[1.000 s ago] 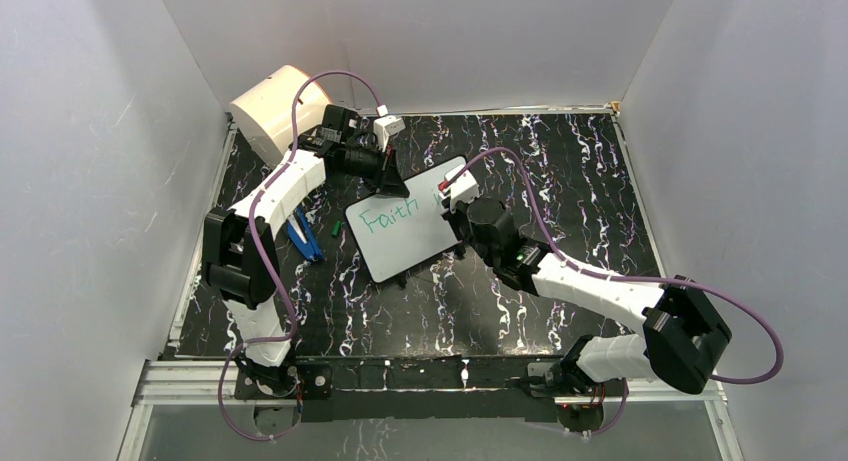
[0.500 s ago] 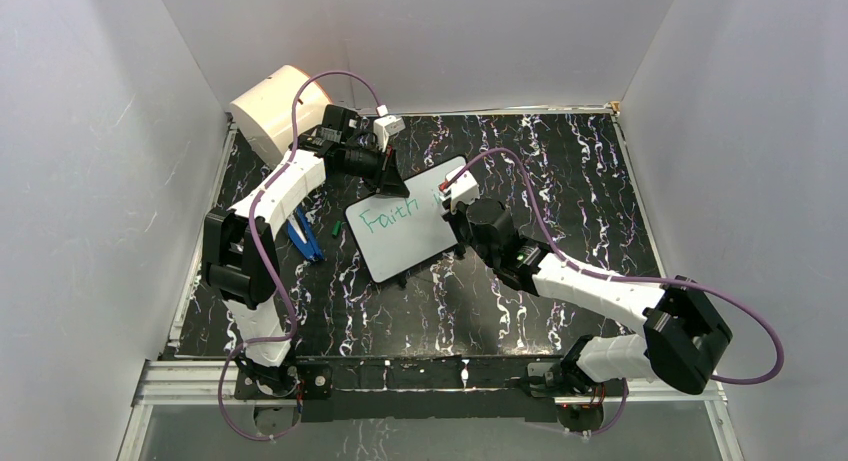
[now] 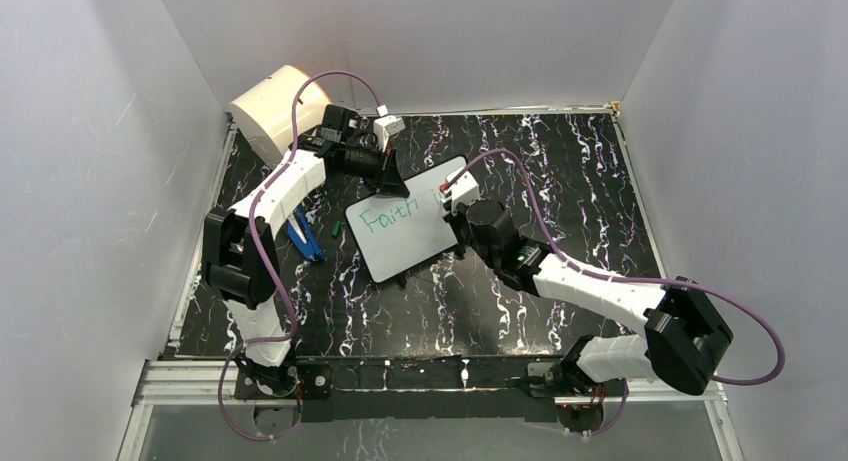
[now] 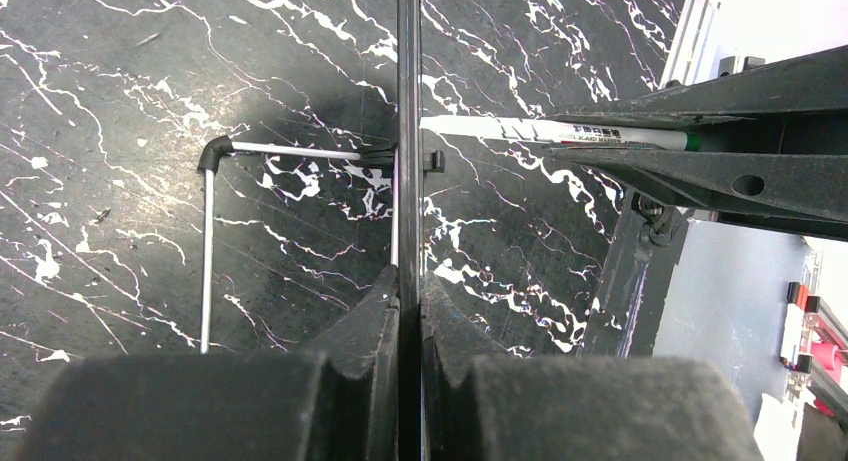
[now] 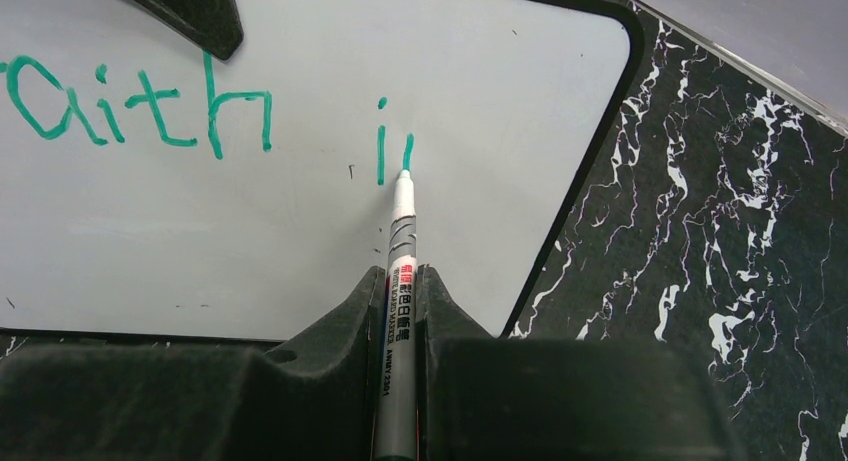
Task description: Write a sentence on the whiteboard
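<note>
Presses green marker (image 5: 400,236), clamped in right gripper (image 5: 400,286), to whiteboard (image 3: 405,243) pinched by left gripper (image 4: 408,281) near middle of counter; risks a skewed sentence (image 5: 150,106) from any board slip.

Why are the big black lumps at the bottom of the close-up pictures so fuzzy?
Right wrist view: that is the right gripper, too near the lens to be sharp, while the marker tip and the writing on the whiteboard look crisp. Left wrist view: the left gripper blurs the same way; the marbled table is sharp.
</note>
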